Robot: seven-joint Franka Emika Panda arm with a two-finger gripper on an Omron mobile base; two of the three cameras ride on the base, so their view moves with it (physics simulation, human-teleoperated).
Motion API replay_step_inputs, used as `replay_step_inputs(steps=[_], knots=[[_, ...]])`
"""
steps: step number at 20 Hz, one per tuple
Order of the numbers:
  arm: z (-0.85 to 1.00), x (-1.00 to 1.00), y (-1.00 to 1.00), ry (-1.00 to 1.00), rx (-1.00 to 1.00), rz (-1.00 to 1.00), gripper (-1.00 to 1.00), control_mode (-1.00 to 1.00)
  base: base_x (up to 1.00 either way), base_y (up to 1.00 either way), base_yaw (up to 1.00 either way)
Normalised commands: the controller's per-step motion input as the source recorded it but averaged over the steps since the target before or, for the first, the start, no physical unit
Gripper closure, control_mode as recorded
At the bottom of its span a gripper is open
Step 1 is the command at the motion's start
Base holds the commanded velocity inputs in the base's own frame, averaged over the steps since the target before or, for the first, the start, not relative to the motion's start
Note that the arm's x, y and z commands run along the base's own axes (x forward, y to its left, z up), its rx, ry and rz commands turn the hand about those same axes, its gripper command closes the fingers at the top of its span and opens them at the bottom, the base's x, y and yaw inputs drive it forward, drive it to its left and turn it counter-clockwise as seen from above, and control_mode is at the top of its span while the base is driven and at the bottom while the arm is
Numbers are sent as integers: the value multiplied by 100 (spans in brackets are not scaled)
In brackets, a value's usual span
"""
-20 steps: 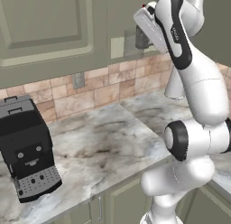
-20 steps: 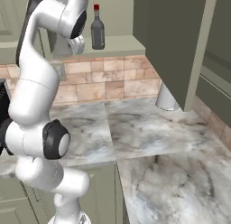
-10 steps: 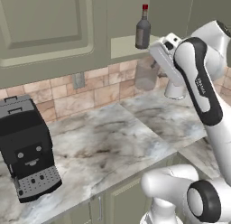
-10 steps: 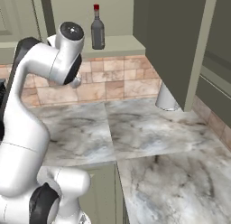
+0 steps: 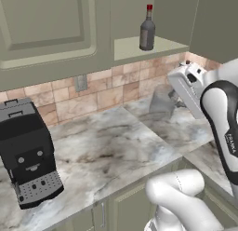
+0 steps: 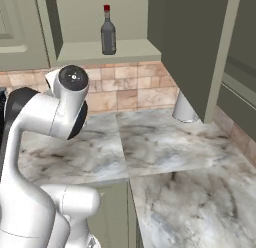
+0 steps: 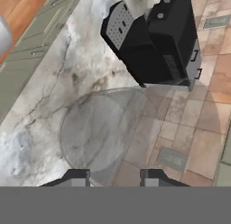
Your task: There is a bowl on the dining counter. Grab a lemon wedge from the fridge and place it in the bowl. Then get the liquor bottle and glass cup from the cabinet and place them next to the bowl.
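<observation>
Held item: clear, translucent glass cup (image 7: 103, 133), seen from the hand view lying between the two dark finger tips; in the left base view it hangs above the tabletop, near the tiled wall and apart from it.
Jaws: part-way closed, pinching the glass cup; gripper (image 7: 113, 175) is turned sideways, so the cup is carried tilted rather than upright.
Task item waiting: dark glass liquor bottle with a red cap (image 5: 147, 32), upright on the open cabinet shelf (image 5: 139, 47), well above the cup.
Surface: grey-veined marble tabletop (image 5: 107, 146).
Neighbour: boxy black coffee machine (image 5: 28, 160), on the tabletop at the far left, well apart from the cup.
Neighbour: open pale-green cabinet door (image 6: 195, 47), jutting out over the tabletop.
Unidentified: pale cylinder (image 6: 184, 109) on the tabletop under that door; too faint to name.
Risk, slip: smooth glass pinched on a curved wall, tilted; a fast swing could let it rotate or slide out.
Risk, knock: a wide turn of the arm could clip the cup on the door edge, the wall or the shelf lip.
Risk, set-down: released tilted, the cup would probably tip and roll.
</observation>
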Motion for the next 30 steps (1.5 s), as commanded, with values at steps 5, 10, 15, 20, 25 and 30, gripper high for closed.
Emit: replay_step_inputs(steps=[5, 10, 15, 20, 25, 30], knots=[[-5, -4, 0, 0, -2, 0, 100, -100, 0, 0, 0], [-4, -15, 0, 0, 0, 0, 100, 100, -30, 0, 1], [0, 0, 0, 0, 0, 0, 100, 100, -98, 9, 12], [0, 0, 0, 0, 0, 0, 100, 100, -91, 10, 44], [0, 0, 0, 0, 0, 0, 100, 100, -64, 47, 68], [0, 0, 0, 0, 0, 0, 100, 100, -34, 77, 75]])
